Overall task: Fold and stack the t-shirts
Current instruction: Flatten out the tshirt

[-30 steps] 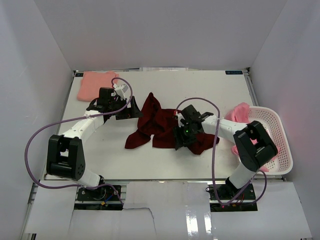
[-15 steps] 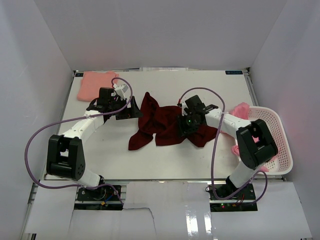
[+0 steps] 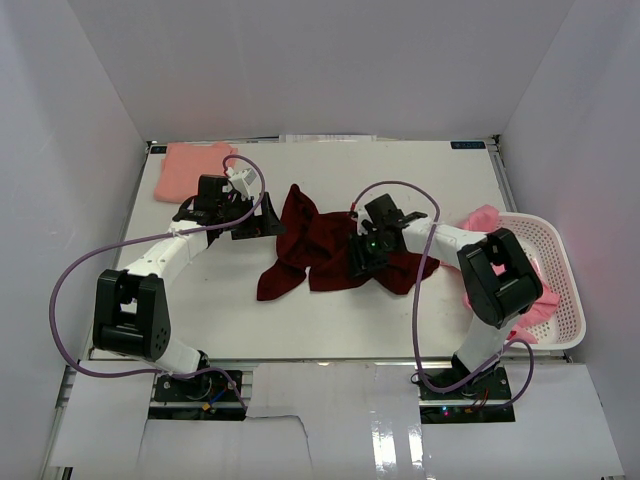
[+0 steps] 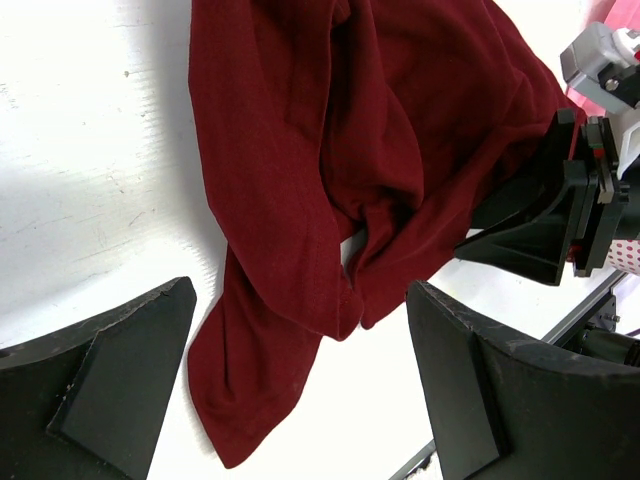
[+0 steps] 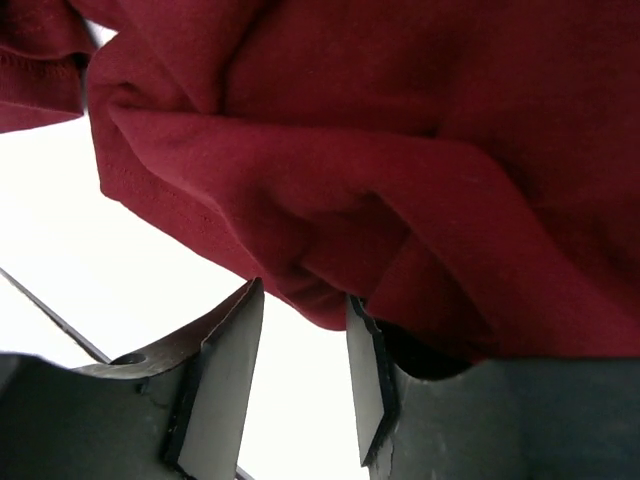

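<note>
Crumpled dark maroon cotton t-shirt [image 3: 312, 248] on white table [image 3: 330, 322]; right gripper [image 5: 300, 345] narrowly parted, straddling one fold; left gripper [image 3: 260, 222] spread wide, just beside the shirt.

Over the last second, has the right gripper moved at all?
Yes. The right gripper has shifted a little toward the far edge of the table and leftward, away from the white basket, staying over the maroon t-shirt.

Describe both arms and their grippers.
The left arm and right arm have white links and bulky black joints, with a purple cable looping along each. The left gripper and right gripper have flat, wedge-shaped black fingers. A green light glows at the right wrist.
</note>
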Motion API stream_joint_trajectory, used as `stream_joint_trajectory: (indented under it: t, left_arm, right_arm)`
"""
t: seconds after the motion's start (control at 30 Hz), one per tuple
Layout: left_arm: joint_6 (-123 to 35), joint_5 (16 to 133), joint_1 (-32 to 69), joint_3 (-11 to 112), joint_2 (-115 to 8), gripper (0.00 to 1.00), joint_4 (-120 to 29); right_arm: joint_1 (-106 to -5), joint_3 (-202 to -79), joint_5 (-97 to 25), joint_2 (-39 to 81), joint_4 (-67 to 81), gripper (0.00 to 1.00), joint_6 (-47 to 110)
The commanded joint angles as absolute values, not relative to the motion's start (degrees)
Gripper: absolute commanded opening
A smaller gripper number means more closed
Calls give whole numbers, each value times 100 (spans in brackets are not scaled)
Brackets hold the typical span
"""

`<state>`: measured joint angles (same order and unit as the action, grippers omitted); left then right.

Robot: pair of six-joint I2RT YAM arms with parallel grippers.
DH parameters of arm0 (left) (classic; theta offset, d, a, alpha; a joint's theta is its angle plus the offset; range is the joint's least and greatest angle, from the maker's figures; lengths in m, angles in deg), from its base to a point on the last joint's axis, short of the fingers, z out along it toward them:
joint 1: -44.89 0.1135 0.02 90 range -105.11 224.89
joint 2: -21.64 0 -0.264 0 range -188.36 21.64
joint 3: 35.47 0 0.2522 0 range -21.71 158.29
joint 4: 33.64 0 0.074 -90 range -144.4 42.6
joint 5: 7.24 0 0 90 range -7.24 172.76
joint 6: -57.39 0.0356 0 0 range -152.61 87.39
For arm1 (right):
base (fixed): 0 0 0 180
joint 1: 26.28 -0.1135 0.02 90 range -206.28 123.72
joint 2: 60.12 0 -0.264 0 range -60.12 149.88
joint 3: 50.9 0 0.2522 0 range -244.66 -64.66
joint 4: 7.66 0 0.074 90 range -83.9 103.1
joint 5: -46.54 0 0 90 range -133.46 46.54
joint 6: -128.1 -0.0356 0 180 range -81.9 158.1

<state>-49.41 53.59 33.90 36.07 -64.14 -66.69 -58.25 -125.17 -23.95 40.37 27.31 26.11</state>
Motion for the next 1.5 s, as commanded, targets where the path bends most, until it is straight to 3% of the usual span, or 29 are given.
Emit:
stream_joint_trajectory:
  t: [0.0, 0.63, 0.9, 1.07, 1.47]
  left_arm:
    - [-4896, 5287, 3416, 3595, -6230, 98, -6630]
    - [-4896, 5270, 3425, 3586, -6195, 98, -6656]
    - [-4896, 5270, 3425, 3595, -6168, 98, -6656]
    - [-4913, 5208, 3416, 3604, -6203, 98, -6648]
    - [-4931, 5155, 3416, 3586, -6142, 98, -6639]
  right_arm:
    - [-5993, -12460, -2219, 4051, 2570, 45, 2518]
    - [-6768, -12678, -760, 3551, 2752, 55, 1261]
    - [-6785, -12636, -1410, 2296, 3668, 59, 1830]
    - [-6820, -12040, -2614, 1679, 4300, 60, 1999]
    - [-6820, -10720, -3107, 1344, 3352, 56, 1094]
